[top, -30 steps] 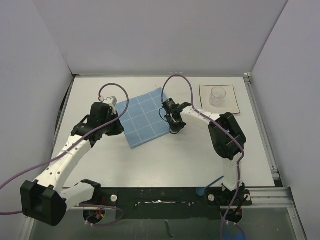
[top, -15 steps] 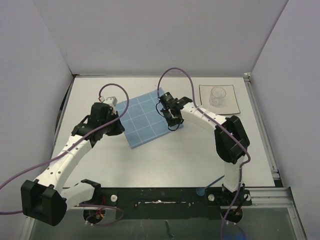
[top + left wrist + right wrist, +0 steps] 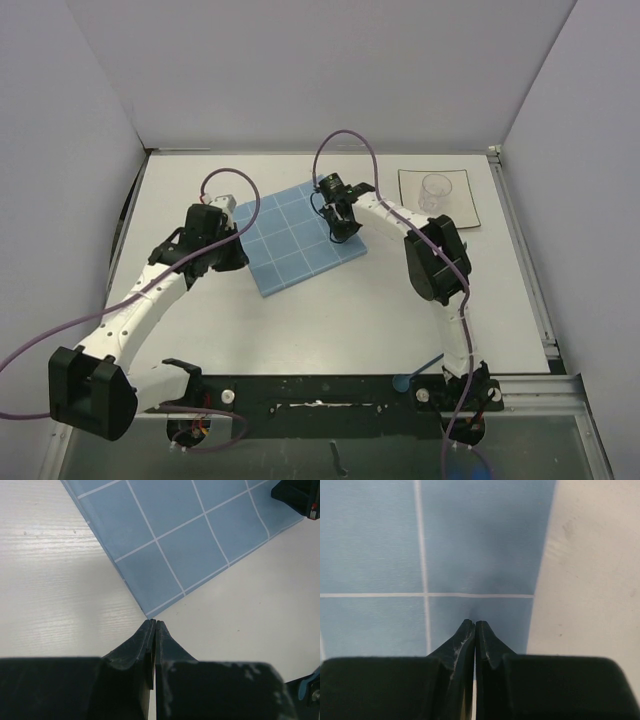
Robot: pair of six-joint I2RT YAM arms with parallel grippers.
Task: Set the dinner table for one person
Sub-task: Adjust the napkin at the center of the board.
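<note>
Right arm [image 3: 390, 216] shifted across placemat [image 3: 290, 245], white dinner table [image 3: 330, 315], pale walls [image 3: 300, 70]

Bright, even light; soft shadows.

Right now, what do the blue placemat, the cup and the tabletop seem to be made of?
Placemat: a thin flexible sheet, probably vinyl or woven plastic, matte. It lies flat, with a faint fine texture and printed white grid lines.
Cup: clear plastic or glass. The plate shows through it.
Tabletop: matte white laminate or painted board, with faint wood-like grain.
</note>
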